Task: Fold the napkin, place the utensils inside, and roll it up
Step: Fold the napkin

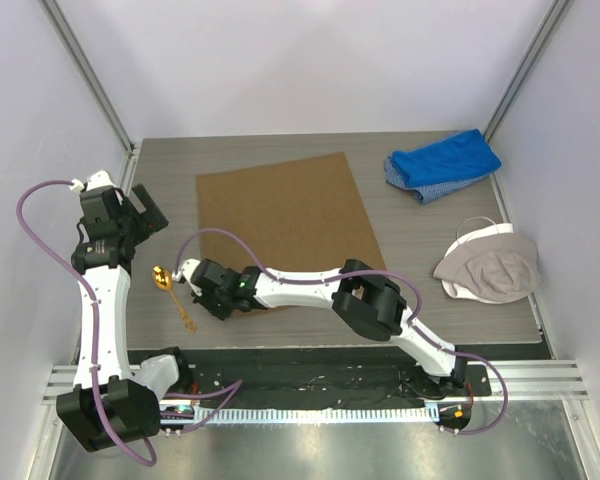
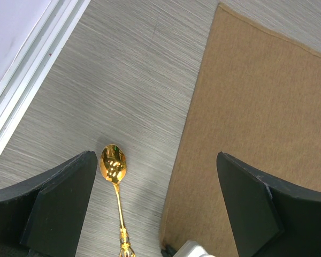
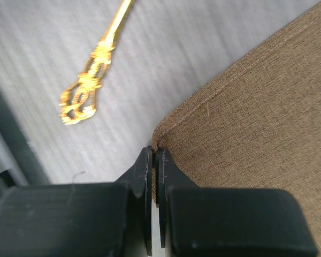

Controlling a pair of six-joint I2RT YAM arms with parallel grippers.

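My right tool is clenched on the tan cloth napkin at its lower-left corner. It looks limp, light and floppy, so corners are the handholds. My left tool hangs released.

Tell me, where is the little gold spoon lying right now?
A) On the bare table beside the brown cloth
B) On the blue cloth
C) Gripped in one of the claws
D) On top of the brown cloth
A: the gold spoon lies on the bare table to the left of the napkin, with a strip of tabletop showing between it and the cloth's edge.
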